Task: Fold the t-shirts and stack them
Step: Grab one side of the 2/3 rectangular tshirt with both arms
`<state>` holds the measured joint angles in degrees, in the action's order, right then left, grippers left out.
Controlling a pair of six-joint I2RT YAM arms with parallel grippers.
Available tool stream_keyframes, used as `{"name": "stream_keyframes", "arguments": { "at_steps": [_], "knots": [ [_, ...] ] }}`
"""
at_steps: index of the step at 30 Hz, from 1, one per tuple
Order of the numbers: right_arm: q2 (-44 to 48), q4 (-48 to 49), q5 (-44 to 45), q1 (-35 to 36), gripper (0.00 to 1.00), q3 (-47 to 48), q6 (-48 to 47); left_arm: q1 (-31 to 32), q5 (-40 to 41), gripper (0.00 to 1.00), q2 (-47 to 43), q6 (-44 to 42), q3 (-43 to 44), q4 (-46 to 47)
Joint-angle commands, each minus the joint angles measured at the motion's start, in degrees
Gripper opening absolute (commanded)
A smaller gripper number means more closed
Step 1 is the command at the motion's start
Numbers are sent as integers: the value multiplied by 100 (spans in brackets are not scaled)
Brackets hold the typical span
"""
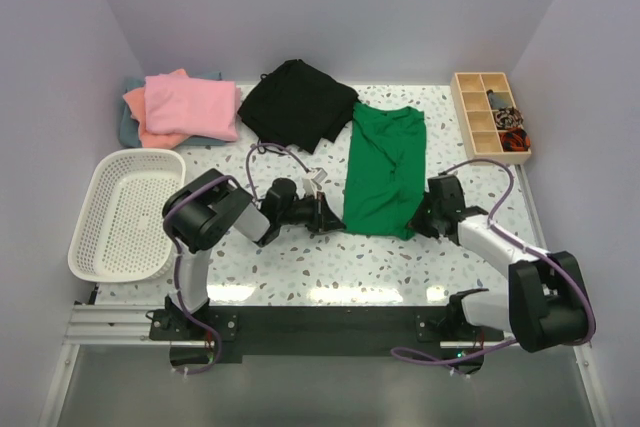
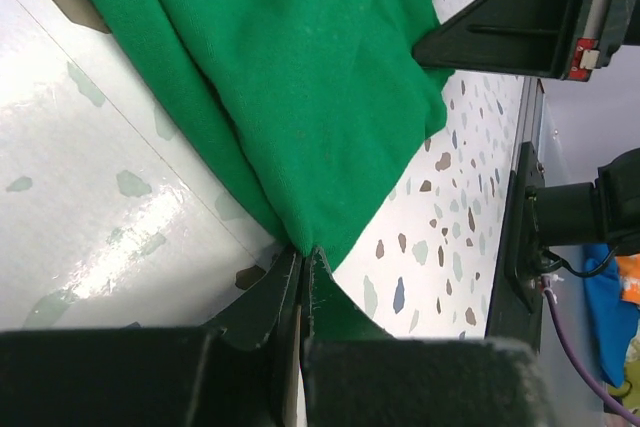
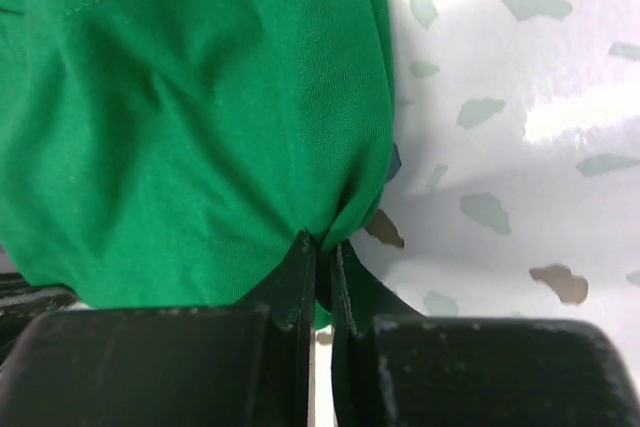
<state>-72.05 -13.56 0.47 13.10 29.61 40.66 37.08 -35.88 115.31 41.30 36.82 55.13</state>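
Note:
A bright green t-shirt (image 1: pixel 385 169) lies folded into a long strip in the middle of the table. My left gripper (image 1: pixel 336 217) is shut on its near left corner; the cloth (image 2: pixel 300 97) bunches into the pinched jaws (image 2: pixel 306 257). My right gripper (image 1: pixel 421 219) is shut on the near right corner, with green fabric (image 3: pixel 190 117) squeezed between the fingers (image 3: pixel 325 247). A black shirt (image 1: pixel 297 104) lies crumpled to the left of the green one's far end. Folded pink (image 1: pixel 190 105), salmon-orange (image 1: pixel 140 119) and grey-teal (image 1: pixel 127 127) shirts are stacked at the back left.
A white mesh basket (image 1: pixel 93 219) stands at the left edge. A wooden compartment box (image 1: pixel 488 117) with small items sits at the back right. White walls close in the table on three sides.

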Motion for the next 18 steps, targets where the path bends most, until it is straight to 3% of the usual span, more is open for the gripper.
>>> {"name": "stream_keyframes", "arguments": {
  "at_steps": [1,7,9,18],
  "knots": [
    [489,-541,-240,17,0,-87,-76,1,63,0,-209,-280,36,-599],
    [1561,-1288,-485,17,0,-148,-155,220,756,0,-1378,-693,-297,-2048],
    [1912,-1761,-652,34,0,-279,-190,604,1543,0,-2251,-859,-411,-3291],
    [3293,-3107,-557,544,0,-420,151,1846,2752,0,-4171,-17,-1097,-4747]
  ]
}}
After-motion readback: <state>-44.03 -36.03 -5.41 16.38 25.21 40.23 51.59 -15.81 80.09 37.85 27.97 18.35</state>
